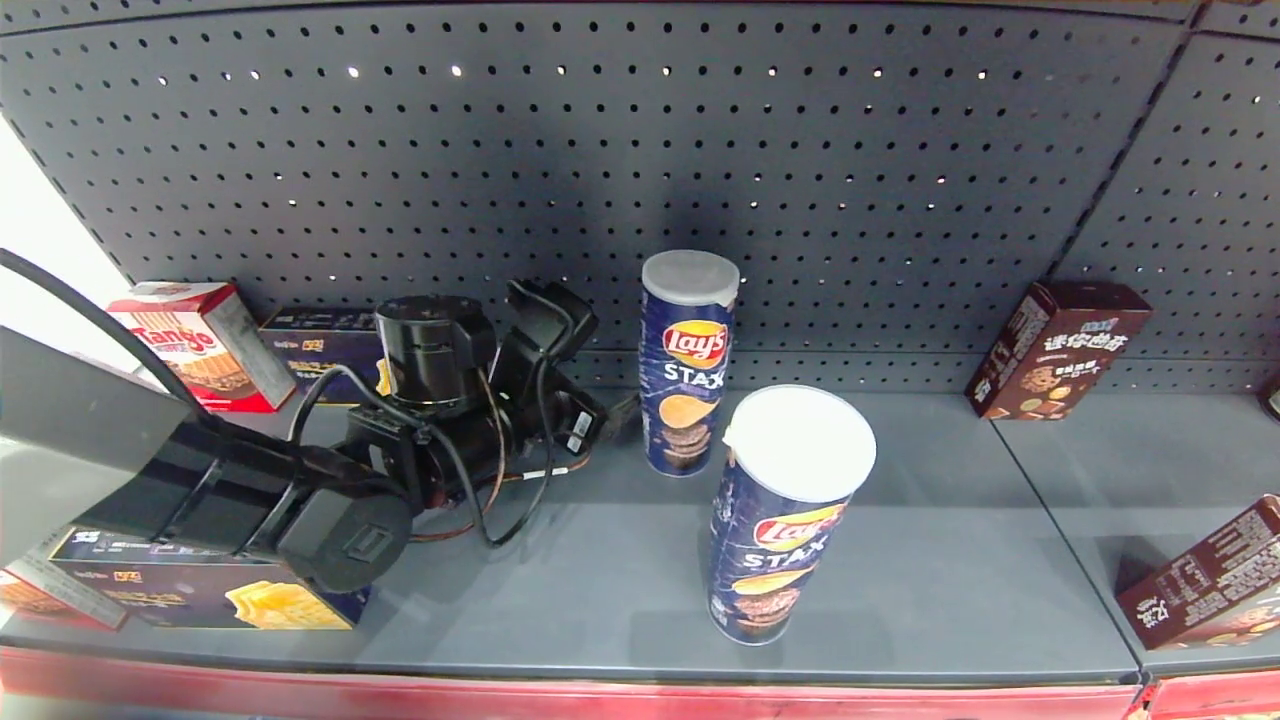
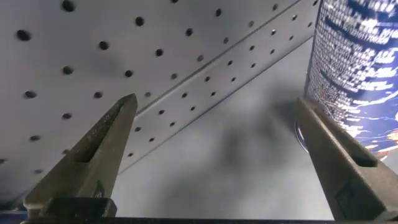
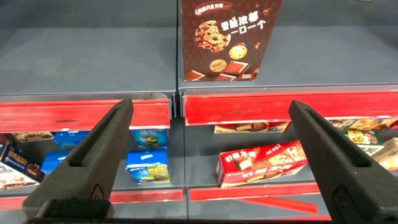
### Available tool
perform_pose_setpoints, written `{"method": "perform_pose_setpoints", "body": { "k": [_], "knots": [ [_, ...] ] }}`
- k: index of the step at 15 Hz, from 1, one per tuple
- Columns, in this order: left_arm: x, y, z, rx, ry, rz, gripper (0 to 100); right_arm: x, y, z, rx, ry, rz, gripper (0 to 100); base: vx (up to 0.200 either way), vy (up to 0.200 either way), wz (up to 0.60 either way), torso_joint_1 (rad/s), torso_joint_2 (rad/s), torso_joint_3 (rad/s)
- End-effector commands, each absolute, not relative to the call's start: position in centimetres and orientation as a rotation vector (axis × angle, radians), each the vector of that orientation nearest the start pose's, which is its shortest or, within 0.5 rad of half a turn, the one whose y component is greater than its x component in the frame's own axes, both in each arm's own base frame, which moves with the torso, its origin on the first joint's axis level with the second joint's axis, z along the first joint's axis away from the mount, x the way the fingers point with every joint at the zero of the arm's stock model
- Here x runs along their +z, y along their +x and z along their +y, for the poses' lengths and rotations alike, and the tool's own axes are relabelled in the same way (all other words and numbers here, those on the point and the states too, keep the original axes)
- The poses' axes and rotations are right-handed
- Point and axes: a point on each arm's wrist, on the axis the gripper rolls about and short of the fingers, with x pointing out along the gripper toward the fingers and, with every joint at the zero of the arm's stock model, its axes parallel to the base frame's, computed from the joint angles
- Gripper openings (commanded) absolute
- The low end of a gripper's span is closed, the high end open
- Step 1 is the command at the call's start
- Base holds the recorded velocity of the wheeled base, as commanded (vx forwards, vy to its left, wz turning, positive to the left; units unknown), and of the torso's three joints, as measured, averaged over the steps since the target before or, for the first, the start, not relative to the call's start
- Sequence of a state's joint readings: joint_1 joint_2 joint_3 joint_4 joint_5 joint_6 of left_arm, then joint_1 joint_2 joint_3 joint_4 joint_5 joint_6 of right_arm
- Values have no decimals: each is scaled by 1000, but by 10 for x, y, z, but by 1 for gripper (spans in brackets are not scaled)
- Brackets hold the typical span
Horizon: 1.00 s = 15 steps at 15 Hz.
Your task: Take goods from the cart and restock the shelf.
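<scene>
Two tall dark-blue chip cans stand upright on the grey shelf (image 1: 560, 600): one at the back (image 1: 688, 365) near the pegboard, one nearer the front edge (image 1: 785, 520). My left gripper (image 1: 622, 408) lies low over the shelf just left of the back can, open. In the left wrist view its fingers (image 2: 217, 102) are spread with nothing between them, and the back can (image 2: 357, 68) stands just outside one fingertip (image 2: 311, 115). My right gripper (image 3: 211, 104) is open and empty, facing a shelf front with a brown cookie box (image 3: 229, 40).
A red wafer box (image 1: 195, 345) and a dark box (image 1: 320, 345) stand at the back left. A blue cracker box (image 1: 200, 590) lies at the front left. Brown boxes (image 1: 1060, 350) (image 1: 1210, 585) occupy the right bay. Red shelf edges (image 3: 249, 106) and stocked lower shelves face the right gripper.
</scene>
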<state>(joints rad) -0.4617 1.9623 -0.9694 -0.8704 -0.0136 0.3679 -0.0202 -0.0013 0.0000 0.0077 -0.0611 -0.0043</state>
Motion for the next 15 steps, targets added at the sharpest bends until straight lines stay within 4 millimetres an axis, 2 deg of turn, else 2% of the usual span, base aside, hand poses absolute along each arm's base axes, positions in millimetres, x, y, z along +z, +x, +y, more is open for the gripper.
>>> {"method": "perform_pose_setpoints", "body": {
  "k": [1,15],
  "knots": [
    [158,338,-173,-502,388,28,100,75,-23,-1,-81,-5,8,100,0,0,0,0,0,0],
    [162,346,-192,-530,385,5,100,75,-23,-1,-81,-5,9,100,0,0,0,0,0,0]
  ]
}}
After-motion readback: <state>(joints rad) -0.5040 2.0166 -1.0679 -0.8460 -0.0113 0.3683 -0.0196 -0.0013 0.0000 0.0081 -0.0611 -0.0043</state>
